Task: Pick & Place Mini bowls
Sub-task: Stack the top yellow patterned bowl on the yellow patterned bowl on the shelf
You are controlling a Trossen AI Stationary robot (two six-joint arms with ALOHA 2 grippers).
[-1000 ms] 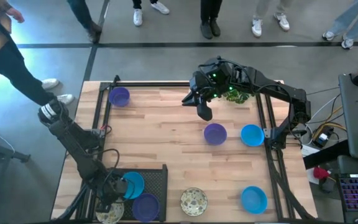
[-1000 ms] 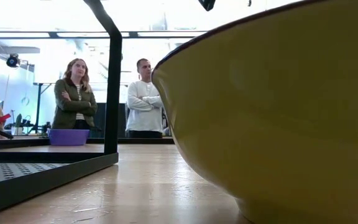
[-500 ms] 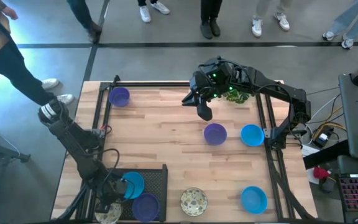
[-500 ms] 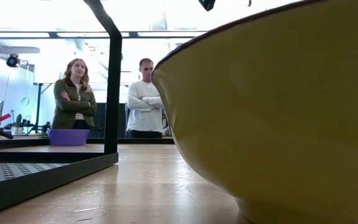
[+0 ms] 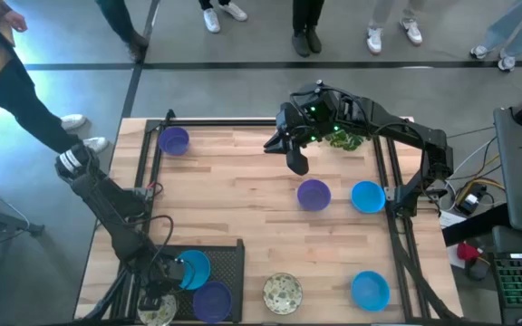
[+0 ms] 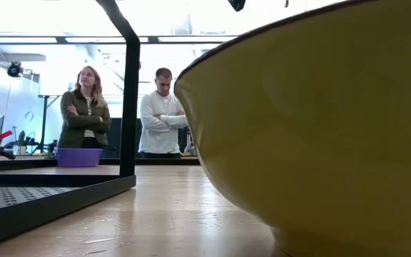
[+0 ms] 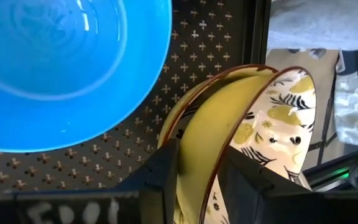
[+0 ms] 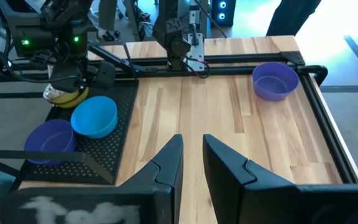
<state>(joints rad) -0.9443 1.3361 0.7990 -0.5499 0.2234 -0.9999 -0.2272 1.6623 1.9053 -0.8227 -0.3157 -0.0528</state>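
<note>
Bright overhead light, low view backlit w/ blown-out windows, near bowl (image 6: 320, 128) blurred.

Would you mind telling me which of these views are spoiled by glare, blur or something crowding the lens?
Low view: a yellow bowl wall fills the right, soft-edged from closeness; the bright ceiling washes out. Left wrist view: the blue bowl shows glossy highlights; the left end effector is open around the cream bowl's rim. High view: evenly lit.
</note>
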